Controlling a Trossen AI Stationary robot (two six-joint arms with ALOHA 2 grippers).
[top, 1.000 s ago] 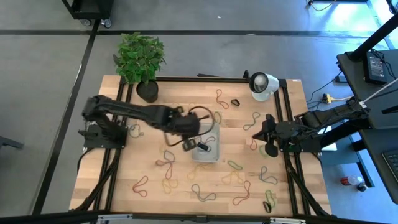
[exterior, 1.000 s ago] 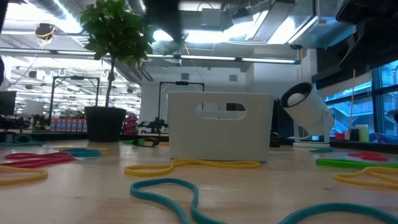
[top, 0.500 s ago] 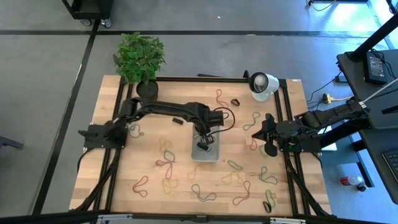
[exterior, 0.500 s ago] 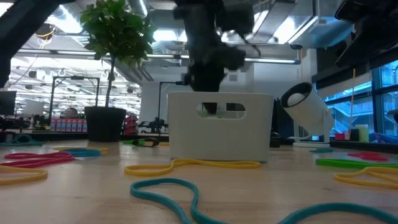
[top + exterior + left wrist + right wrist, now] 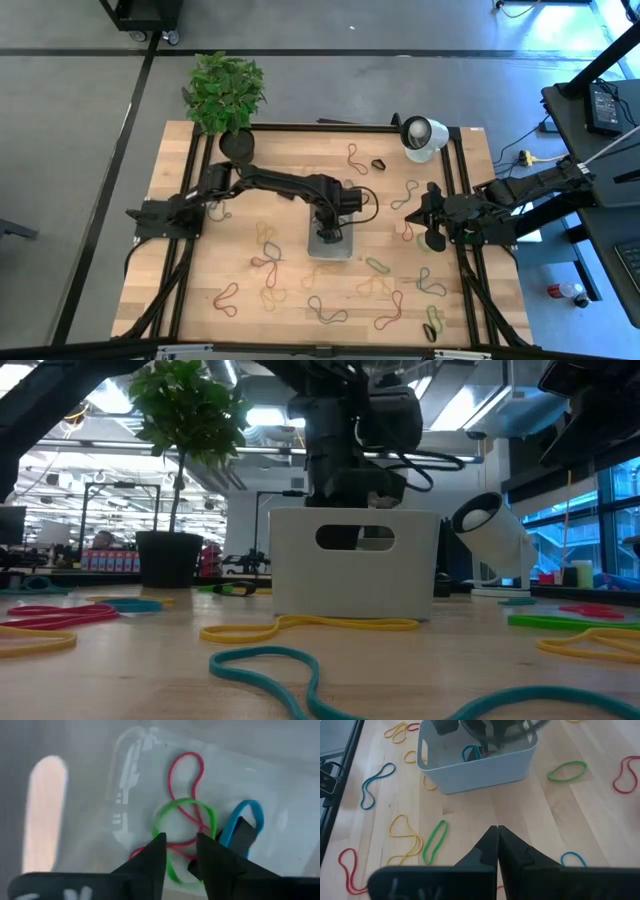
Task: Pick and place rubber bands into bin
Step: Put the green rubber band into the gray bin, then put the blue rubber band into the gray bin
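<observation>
The bin (image 5: 314, 251) stands at the middle of the table, a grey-white tray that also shows in the low view (image 5: 352, 575) and the right wrist view (image 5: 470, 770). My left gripper (image 5: 180, 851) points straight down inside it, open, its fingertips just above a red band (image 5: 186, 775), a green band (image 5: 182, 807) and a blue band (image 5: 240, 817) on the bin's floor. Many more rubber bands (image 5: 385, 322) lie scattered on the wooden table. My right gripper (image 5: 496, 832) waits shut at the table's right edge (image 5: 432, 215).
A potted plant (image 5: 228, 95) stands at the far left corner and a round white lamp-like object (image 5: 422, 135) at the far right. A small black piece (image 5: 380, 163) lies near the far edge. Black frame rails (image 5: 460, 200) run along the table's sides.
My left gripper has swung from just left of the bin toward the table's right until it was over the bin. It has then sunk down into the bin, tipping to point straight down. The bin has stayed where it was.
</observation>
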